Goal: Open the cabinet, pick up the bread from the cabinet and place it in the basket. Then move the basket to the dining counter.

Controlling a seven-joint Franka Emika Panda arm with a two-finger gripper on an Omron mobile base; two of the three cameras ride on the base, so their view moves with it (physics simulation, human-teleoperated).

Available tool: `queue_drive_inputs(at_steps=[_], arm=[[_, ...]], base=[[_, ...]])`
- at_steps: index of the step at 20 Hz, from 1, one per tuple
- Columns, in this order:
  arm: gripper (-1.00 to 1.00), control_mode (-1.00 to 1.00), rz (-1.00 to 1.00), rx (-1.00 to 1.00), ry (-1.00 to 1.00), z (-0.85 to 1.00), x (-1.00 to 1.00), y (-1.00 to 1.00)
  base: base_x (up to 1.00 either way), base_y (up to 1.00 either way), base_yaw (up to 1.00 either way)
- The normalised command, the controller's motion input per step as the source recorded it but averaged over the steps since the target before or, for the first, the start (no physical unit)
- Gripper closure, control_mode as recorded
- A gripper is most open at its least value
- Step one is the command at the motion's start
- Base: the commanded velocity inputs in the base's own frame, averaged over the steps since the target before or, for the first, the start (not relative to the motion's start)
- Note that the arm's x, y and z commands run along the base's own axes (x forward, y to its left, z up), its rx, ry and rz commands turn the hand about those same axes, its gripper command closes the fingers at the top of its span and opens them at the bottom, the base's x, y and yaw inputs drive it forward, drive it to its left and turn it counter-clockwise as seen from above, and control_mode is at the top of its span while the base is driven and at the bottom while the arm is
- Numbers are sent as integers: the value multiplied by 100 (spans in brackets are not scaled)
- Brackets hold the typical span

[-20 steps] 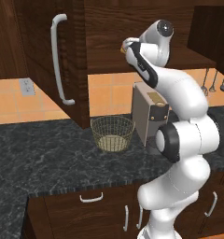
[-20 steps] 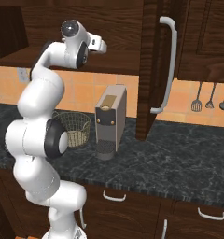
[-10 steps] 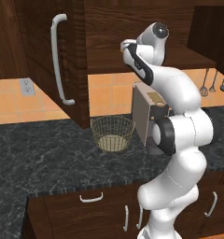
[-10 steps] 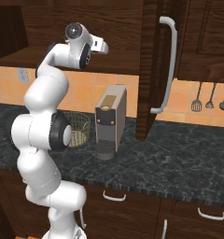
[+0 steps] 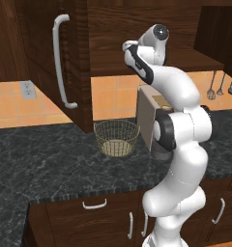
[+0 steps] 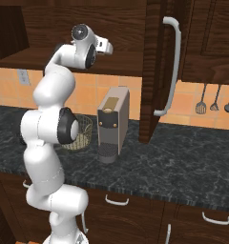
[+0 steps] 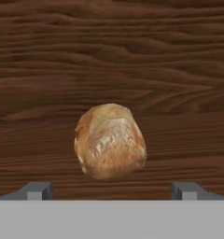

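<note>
Cabinet [image 5: 50,58] doors swung wide open, long silver bar handle [image 5: 60,60] sticking out on the left door and another handle [image 6: 170,66] on the right one. Arm reaching up into the cabinet opening, wrist level with the shelf. Tool [image 7: 111,190] spread wide, one fingertip [image 7: 37,190] off to each side, gripping nothing. Bread [image 7: 110,141] sitting right there on the wooden cabinet shelf [image 7: 112,56], centred between the fingertips but further in, not touched by either. Golden-brown crust, rounded, lit up nicely in the hand view.

Down below, wire basket [image 5: 117,137] parked on the black speckled worktop [image 5: 40,164], under the cabinet, nothing visible inside it. Just beside it, grey coffee machine [image 6: 112,124], partly hidden behind the arm in the left base view. Few utensils [image 6: 214,97] hanging on the orange tiled wall off to the right.
</note>
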Motion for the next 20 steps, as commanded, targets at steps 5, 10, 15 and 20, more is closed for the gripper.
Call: queue_drive_inputs(at_steps=[5, 10, 15, 20], arm=[[-100, -100, 0, 0, 0, 0, 36, 0], [-100, -100, 0, 0, 1, -2, 29, 0], [-100, -100, 0, 0, 1, -14, 19, 0], [-100, -100, 0, 0, 1, -21, 22, 0]], base=[[0, 0, 0], [0, 0, 0], [0, 0, 0], [0, 0, 0]])
